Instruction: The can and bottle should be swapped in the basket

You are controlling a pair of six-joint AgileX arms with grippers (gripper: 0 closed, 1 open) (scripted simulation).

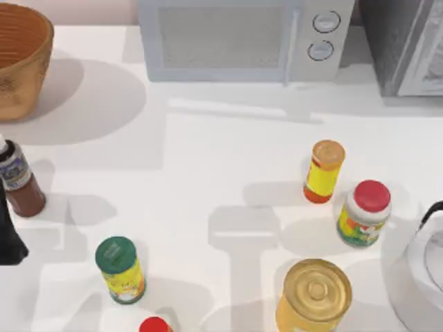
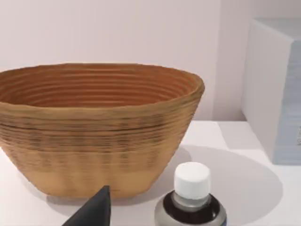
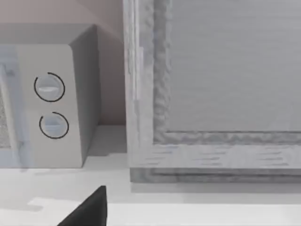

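Observation:
The woven orange-tan basket [image 1: 21,59] stands at the table's back left corner, and its ribbed inside [image 2: 94,87] shows nothing in it. The dark reddish-brown bottle [image 1: 19,181], white-capped [image 2: 192,181], stands upright on the table near the left edge, in front of the basket and outside it. My left gripper [image 1: 8,238] is at the left edge just in front of the bottle, and a dark part of it [image 2: 94,212] shows beside the cap. The can is at the front of the table. A dark tip of my right gripper [image 3: 89,209] shows low, facing the back of the table.
A microwave [image 1: 242,38] and a grey appliance [image 1: 408,45] line the back edge. A yellow bottle with an orange lid [image 1: 324,171], a red-lidded jar [image 1: 363,213], a big yellow can [image 1: 313,296], a green-lidded jar [image 1: 120,270] and a white rounded object [image 1: 426,259] stand around the front.

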